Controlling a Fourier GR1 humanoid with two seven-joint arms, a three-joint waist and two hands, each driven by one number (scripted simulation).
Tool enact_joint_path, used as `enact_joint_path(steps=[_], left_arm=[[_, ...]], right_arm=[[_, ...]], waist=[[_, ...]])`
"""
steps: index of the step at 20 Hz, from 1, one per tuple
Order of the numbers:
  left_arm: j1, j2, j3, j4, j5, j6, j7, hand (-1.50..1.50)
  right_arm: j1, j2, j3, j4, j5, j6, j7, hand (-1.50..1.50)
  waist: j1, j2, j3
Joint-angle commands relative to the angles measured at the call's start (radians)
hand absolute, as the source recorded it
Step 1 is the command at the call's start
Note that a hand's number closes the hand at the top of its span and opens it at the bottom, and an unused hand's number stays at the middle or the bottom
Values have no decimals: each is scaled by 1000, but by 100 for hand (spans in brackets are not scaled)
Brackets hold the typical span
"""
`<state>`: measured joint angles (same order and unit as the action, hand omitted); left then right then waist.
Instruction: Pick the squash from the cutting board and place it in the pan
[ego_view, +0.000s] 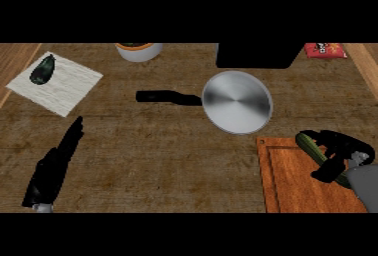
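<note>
One pan (237, 102) sits on the desk (162, 155), its black handle (167, 96) pointing toward nine o'clock. One orange-brown cutting board (295, 182) lies at about four o'clock from the pan, just below it, and one green squash (311, 146) lies at the board's upper right. One pale cloth (63, 85) is well apart at the far left, at nine o'clock from the pan, with one dark green vegetable (43, 69) resting on it. One white pot with an orange rim (139, 50) stands at the top edge, at ten o'clock from the pan. One black box (258, 55) stands at twelve o'clock from the pan, with one red packet (325, 49) beside it at its three o'clock.

Two hands show. The right hand (341, 152) is on the squash, its black fingers curled round the squash's lower part; the squash's free end sticks out toward ten o'clock from the hand. The squash is over the board, not in the pan. The left hand (57, 159) shows at the lower left, at eight o'clock from the pan, its fingers straight and pointing toward one o'clock, holding nothing.

The desk is dark, worn, grainy wood, with lighter wooden strips at its left and right edges.
</note>
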<state>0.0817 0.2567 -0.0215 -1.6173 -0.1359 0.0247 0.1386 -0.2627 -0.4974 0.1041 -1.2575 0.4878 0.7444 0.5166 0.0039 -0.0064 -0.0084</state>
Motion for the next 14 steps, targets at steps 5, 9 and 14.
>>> enact_joint_path(steps=[5,9,14], left_arm=[[-6,-38,-8,3,-31,16,3,0],[46,-25,1,-1,-36,13,-45,0],[57,-20,35,4,-27,35,-3,0]], right_arm=[[-11,39,-43,109,-18,14,-70,150],[68,183,-81,-6,-9,-116,201,150],[159,277,-266,-7,61,-497,448,150]], waist=[[3,8,9],[-10,2,7],[-123,-20,-4]])
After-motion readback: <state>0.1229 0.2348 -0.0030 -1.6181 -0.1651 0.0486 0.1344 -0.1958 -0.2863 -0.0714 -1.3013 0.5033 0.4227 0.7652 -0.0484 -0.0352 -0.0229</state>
